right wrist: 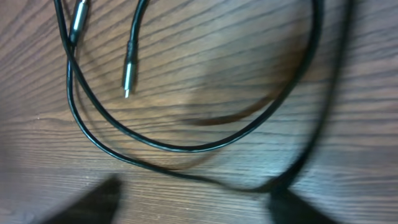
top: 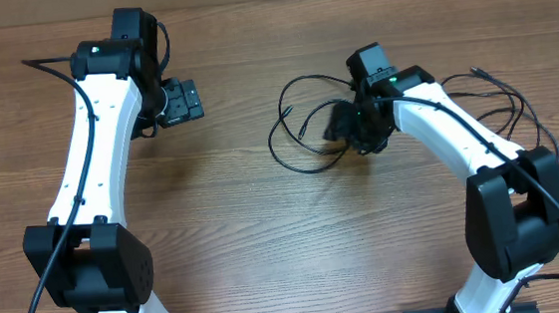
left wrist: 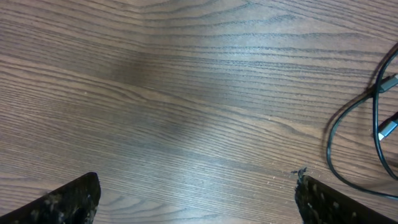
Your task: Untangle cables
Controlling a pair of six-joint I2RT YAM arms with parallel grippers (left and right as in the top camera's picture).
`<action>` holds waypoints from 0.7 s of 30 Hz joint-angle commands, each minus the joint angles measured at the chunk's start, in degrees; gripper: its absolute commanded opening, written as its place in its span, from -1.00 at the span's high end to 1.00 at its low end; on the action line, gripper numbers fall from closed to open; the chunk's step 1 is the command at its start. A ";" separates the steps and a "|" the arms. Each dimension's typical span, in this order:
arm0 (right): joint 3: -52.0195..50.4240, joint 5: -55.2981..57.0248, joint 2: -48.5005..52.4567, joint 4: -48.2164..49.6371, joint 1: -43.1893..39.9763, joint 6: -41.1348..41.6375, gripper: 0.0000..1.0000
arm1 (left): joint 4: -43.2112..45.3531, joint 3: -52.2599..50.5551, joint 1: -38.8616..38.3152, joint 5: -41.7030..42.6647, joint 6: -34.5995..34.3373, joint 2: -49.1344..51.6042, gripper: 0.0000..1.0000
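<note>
Overhead, the wooden table (top: 266, 238) lies open across its middle and near edge. The left gripper (top: 183, 101) hangs over bare wood at the far left, well apart from the cables (top: 277, 152), which sprawl in loose loops at the right under the bent right arm. The right gripper (top: 357, 130) sits directly above them. In the left wrist view, its jaws are spread wide and empty. In the blurred right wrist view, the jaws seem parted, one cable running up to a finger (right wrist: 292, 205).
</note>
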 commanded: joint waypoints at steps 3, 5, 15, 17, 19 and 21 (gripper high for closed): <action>-0.52 3.48 -0.35 -0.37 0.98 -6.86 -0.79 | 0.04 -0.24 -0.31 0.26 -1.03 0.57 -0.99; -0.44 3.48 -0.35 -1.33 0.98 -14.75 -0.79 | 0.04 -0.24 -0.31 0.26 -1.03 0.57 -0.99; 1.38 0.87 -0.37 -5.03 1.44 -24.98 -0.41 | 0.02 -0.24 -0.31 0.26 -1.03 0.57 -0.99; 1.33 -2.69 -0.37 -6.69 2.64 -26.47 -0.21 | 0.04 -0.24 -0.31 0.26 -1.03 0.57 -1.00; 1.31 -5.86 -0.37 -8.22 4.66 -28.92 0.00 | 0.02 -0.24 -0.33 0.26 -1.03 0.57 -0.99; 0.81 -6.93 -0.35 -7.34 7.28 -28.72 0.42 | 0.04 -0.24 -0.52 0.26 -1.03 0.57 -1.00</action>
